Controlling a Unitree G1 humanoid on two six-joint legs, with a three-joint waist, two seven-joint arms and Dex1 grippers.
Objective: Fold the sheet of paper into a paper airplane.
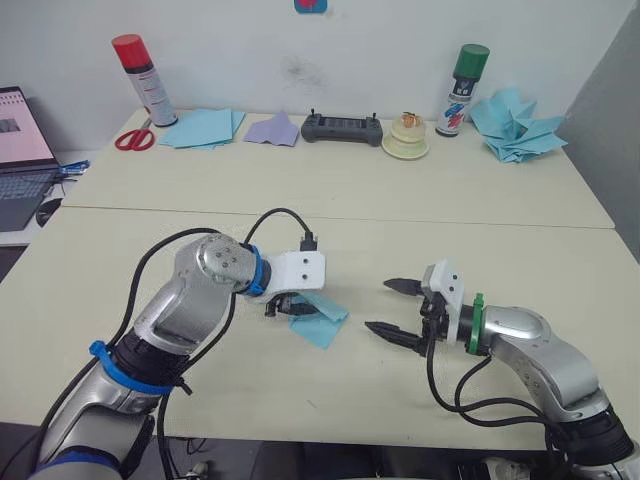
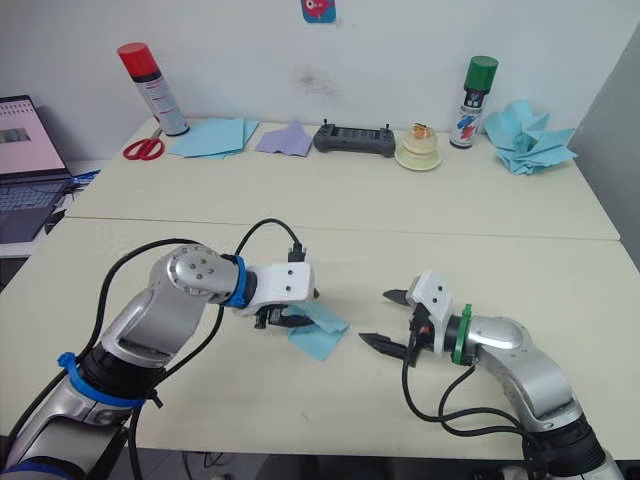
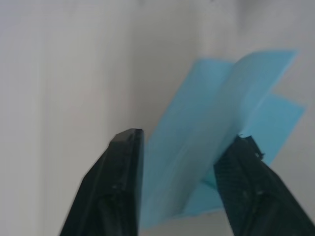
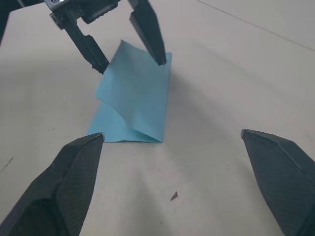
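One folded sheet of paper (image 1: 322, 317), long axis toward right claw (image 1: 394, 307).

Paper btwn grippers; left gripper (image 1: 290, 308) crowds paper (image 1: 325, 320).

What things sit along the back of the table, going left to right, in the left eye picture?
Red-capped spray can → scissors → blue paper stack → lilac paper → black controller → small cream cake-like thing → green-capped spray can → heap of blue paper planes.

Folded sheet of paper (image 4: 132, 101) on table (image 4: 231, 83), left gripper (image 4: 129, 51) straddling its edge
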